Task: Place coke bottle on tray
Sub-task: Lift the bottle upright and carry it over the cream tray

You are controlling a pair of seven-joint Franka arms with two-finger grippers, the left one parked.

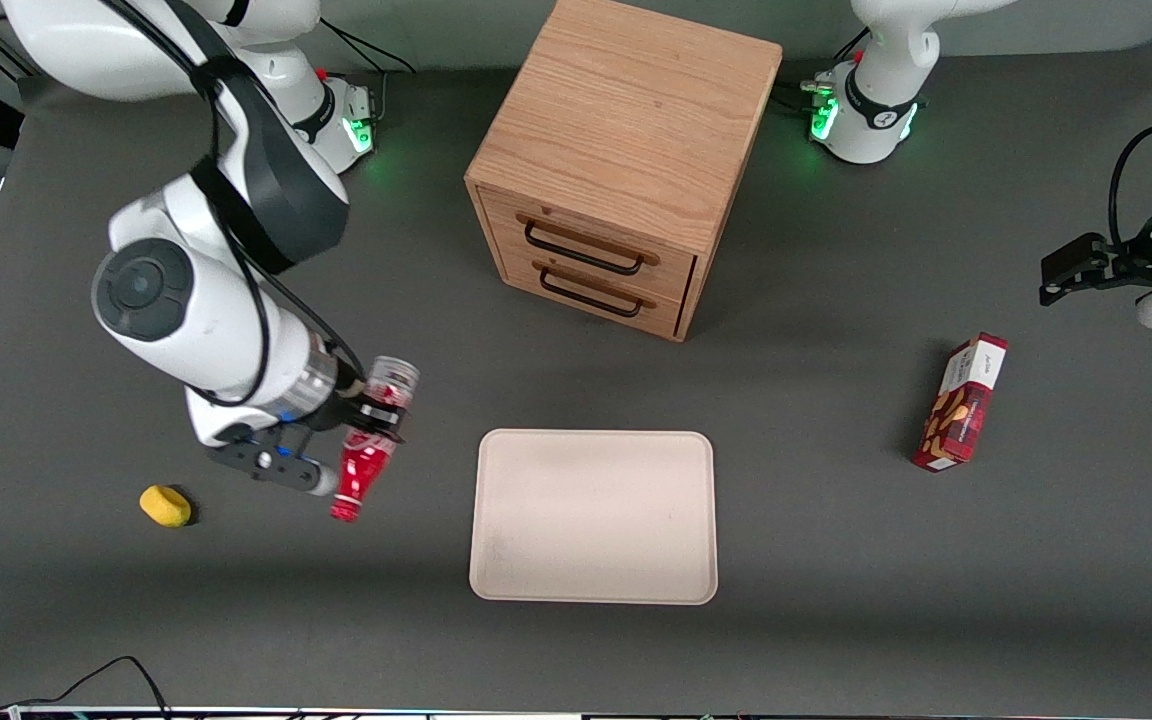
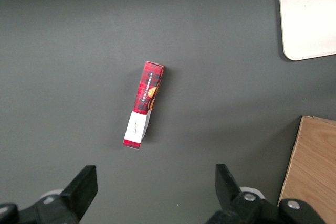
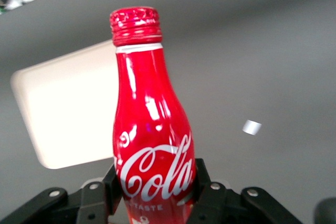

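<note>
The hand (image 1: 373, 418) pinches the coke bottle (image 1: 366, 462), lifted toward the working arm's end of the tabletop (image 1: 836, 560); carry it level over the tray (image 1: 593, 515), lower gently mid-tray before releasing.

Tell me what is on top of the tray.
Nothing lies on the tray; its whole surface shows bare. The coke bottle is gripped in the gripper, beside the tray toward the working arm's end.

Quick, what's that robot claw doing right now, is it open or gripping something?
Gripper: shut on the coke bottle, holding it tilted above the table beside the tray, not yet over it.
</note>
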